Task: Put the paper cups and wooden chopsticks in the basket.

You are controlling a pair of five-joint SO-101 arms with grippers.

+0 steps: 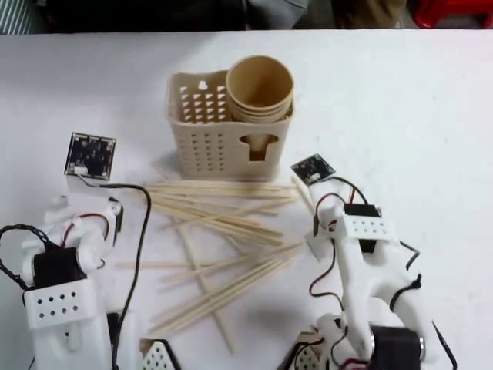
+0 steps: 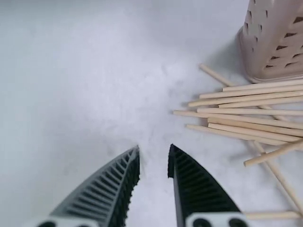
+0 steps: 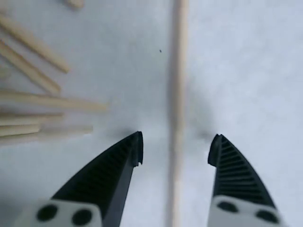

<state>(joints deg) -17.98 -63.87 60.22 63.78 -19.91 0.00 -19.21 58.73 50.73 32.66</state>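
Observation:
A beige perforated basket (image 1: 219, 139) stands at the middle back of the table, with a stack of paper cups (image 1: 259, 83) in its right end. Several wooden chopsticks (image 1: 223, 227) lie scattered on the table in front of it. My right gripper (image 3: 175, 149) is open low over the table, and a single chopstick (image 3: 179, 71) runs lengthwise between its fingers. My left gripper (image 2: 154, 158) is open by a narrow gap over bare table. The chopstick pile (image 2: 246, 113) and a basket corner (image 2: 274, 42) lie ahead of it to one side.
The left arm (image 1: 69, 247) sits at the front left and the right arm (image 1: 366, 231) at the front right, with cables trailing beside each. The white table has free room to the left, the right and behind the basket.

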